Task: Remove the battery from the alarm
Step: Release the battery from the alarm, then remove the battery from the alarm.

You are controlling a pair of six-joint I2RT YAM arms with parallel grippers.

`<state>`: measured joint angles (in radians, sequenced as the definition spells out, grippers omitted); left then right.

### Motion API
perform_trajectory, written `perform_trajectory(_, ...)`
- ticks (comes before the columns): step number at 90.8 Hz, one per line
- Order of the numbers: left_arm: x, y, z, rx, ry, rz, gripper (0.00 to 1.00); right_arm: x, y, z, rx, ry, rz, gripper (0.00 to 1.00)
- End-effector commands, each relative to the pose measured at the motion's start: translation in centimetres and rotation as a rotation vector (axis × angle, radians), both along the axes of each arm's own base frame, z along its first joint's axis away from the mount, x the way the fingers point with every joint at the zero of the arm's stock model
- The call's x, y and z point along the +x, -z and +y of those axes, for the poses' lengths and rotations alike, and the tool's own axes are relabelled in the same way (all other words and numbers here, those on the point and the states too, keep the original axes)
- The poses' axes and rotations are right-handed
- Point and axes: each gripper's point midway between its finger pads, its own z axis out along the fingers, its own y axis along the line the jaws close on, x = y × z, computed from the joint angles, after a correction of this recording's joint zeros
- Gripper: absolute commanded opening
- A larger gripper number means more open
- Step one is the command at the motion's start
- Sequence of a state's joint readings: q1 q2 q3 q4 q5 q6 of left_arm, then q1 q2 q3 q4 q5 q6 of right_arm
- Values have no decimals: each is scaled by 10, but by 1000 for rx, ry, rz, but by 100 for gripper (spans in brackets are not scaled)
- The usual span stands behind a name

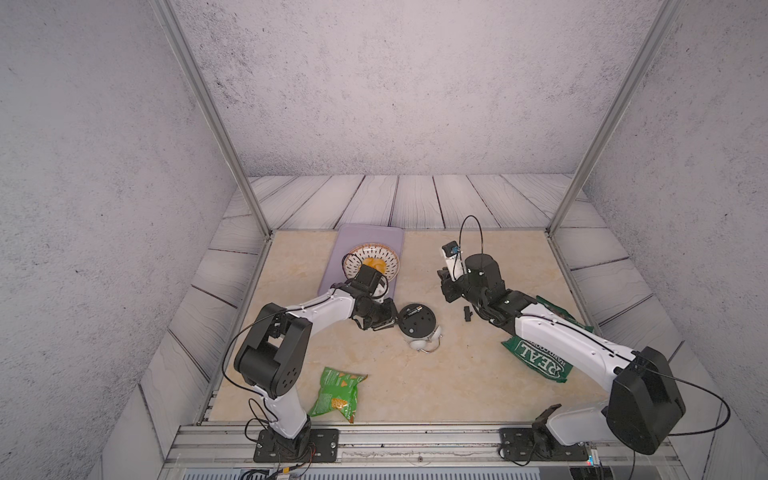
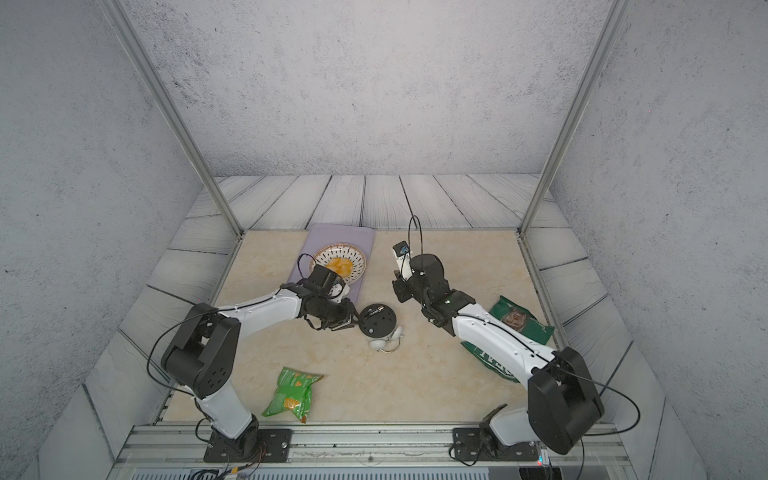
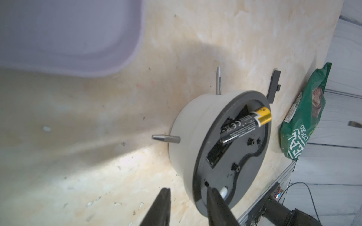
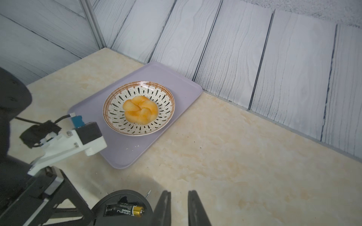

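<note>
the alarm (image 1: 417, 326) lies face down near the middle of the counter (image 1: 457, 382), black back up, with its bells and handle toward the front edge. the battery (image 3: 246, 127) lies askew across the open slot in that back, out of the slot but still on the alarm.

the left gripper (image 3: 188, 189) is at the alarm's left rim with its fingers apart. one tip is over the black back and the other is off the clock, clamped on nothing. the battery lies across the back from those tips, not touching them. the right gripper (image 4: 179, 193) hangs off the alarm's far-right side, its fingers a little apart with nothing between them – near the battery but clear of it.

the battery's long axis runs roughly left to right across the counter. its gold end points toward the right edge and the right gripper, its black end toward the left gripper.

counted – one battery and one alarm with two metal feet (image 3: 166, 138). one small black cover piece (image 1: 467, 312) lies loose on the counter. there are two bags, a light green bag (image 1: 338, 392) near the front edge and a dark green bag (image 1: 536, 361) under the right arm. one bowl (image 4: 164, 97) stands on one tray (image 4: 186, 94) at the back edge.
</note>
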<state>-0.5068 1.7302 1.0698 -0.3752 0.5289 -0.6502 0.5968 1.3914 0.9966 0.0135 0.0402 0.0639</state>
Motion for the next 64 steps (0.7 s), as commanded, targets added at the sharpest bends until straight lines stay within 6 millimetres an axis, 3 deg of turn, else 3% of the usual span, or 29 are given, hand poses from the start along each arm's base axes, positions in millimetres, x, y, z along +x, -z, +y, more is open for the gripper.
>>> perform_trajectory(1,4,-27,10,72,38,-98,42,-5,-3,7,172,-10,72,0)
perform_trajectory(13,5,-50,7,216,209,-272,49,-2,2,-5,230,20,117,0)
perform_trajectory(29,8,-71,-26,375,538,-482,48,-5,7,-42,294,88,165,0)
perform_trajectory(47,20,-57,-48,462,774,-490,42,-25,6,-89,347,190,199,0)
perform_trajectory(64,31,-40,-61,473,828,-456,38,-46,14,-112,340,244,234,0)
